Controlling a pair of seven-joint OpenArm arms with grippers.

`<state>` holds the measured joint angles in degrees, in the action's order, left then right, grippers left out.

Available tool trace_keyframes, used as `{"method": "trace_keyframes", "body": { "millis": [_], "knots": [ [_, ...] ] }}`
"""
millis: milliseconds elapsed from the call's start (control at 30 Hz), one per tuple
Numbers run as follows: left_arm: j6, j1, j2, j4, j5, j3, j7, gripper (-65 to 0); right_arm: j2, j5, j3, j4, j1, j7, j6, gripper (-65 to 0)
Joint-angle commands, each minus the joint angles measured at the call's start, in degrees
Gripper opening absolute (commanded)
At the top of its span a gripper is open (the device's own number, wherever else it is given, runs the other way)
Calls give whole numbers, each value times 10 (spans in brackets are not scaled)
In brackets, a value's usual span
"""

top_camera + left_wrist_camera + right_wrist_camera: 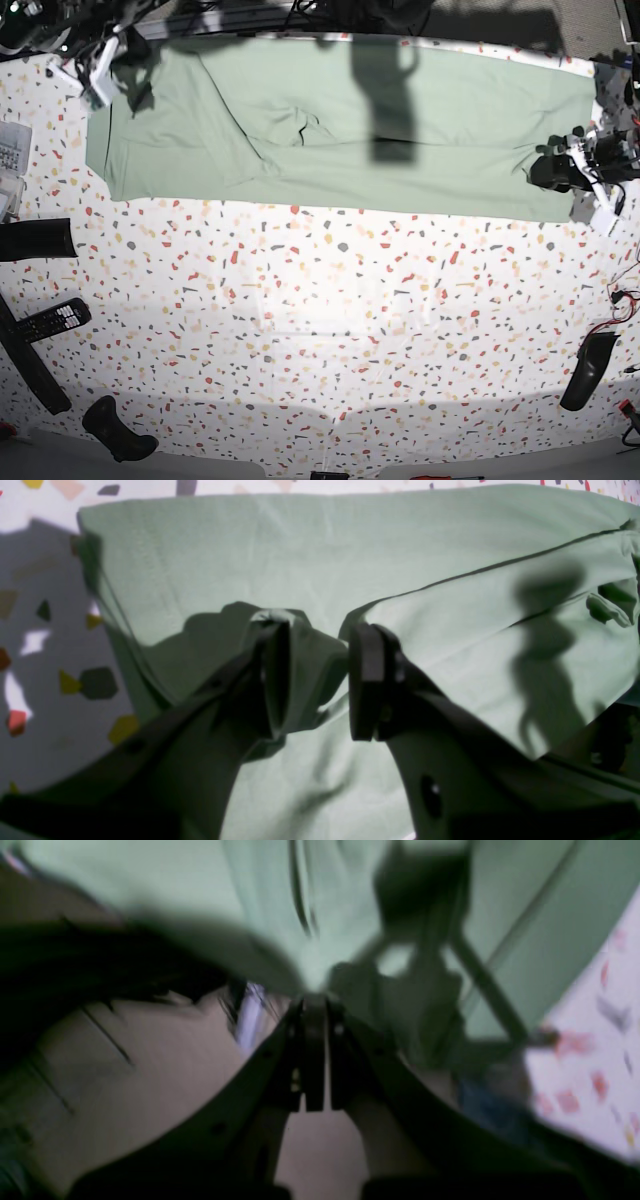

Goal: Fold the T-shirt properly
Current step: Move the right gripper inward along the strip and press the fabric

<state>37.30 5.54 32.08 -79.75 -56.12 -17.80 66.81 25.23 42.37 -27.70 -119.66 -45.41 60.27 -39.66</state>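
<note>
Overhead, T-shirt (340, 130) folded lengthwise, wrist views, cloth between left jaws

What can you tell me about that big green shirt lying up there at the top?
The T-shirt is pale mint-green, plain, soft-looking cloth. It lies stretched into a long flat band across the far edge of the speckled table, partly folded over itself, with a few creases and seams showing. Shadows of the arms fall across it. The left gripper has a bunch of its cloth between the jaws at one end; the right gripper is above the other end, jaws shut and empty.
</note>
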Motion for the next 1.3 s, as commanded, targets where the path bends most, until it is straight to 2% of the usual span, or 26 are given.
{"method": "trace_keyframes", "body": {
  "millis": [0,33,133,200,267,333,433,600,700,767,900,1033,1200,1267],
  "knots": [
    [0,-6,12,-9,-10,-6,-18,-462,6,30,-3,-10,2,-16,-3,-650],
    [0,-6,13,-9,-10,-6,-27,-462,6,55,-3,-10,9,-17,-3,-650],
    [0,-7,15,-9,-7,-6,-49,-462,4,102,-3,-10,45,-26,-3,-510],
    [0,-7,14,-9,-7,-6,-48,-462,-4,115,-3,-10,73,-66,-3,-447],
    [0,-7,15,-9,-7,-6,-47,-462,-20,116,-3,-10,106,-101,-3,-418],
    [0,-7,14,-9,-7,-6,-47,-462,-45,116,-3,-9,142,-99,-3,-397],
    [0,-7,14,-9,-7,-6,-48,-462,-82,106,-3,-6,184,-97,-3,-393],
    [0,-8,14,-9,-7,-6,-50,-462,-142,-7,-3,31,254,-98,-3,-393],
    [0,-8,14,-9,-8,-6,-50,-462,-162,-33,0,83,290,-99,-3,-393],
    [0,-8,14,-9,-8,-6,-50,-462,-164,-35,14,124,307,-87,-3,-393],
    [0,-8,14,-9,-8,-6,-50,-462,-163,-75,77,194,330,-23,-3,-393],
    [0,-7,14,-9,-7,-6,-49,-462,-163,-83,144,231,330,-38,-3,-393],
    [0,-7,14,-9,-7,-6,-49,-462,-163,-170,204,236,330,-92,-3,-394],
    [0,-7,14,-9,-8,-6,-49,-462,-163,-182,213,236,330,-93,-3,-397]
  ]
}}
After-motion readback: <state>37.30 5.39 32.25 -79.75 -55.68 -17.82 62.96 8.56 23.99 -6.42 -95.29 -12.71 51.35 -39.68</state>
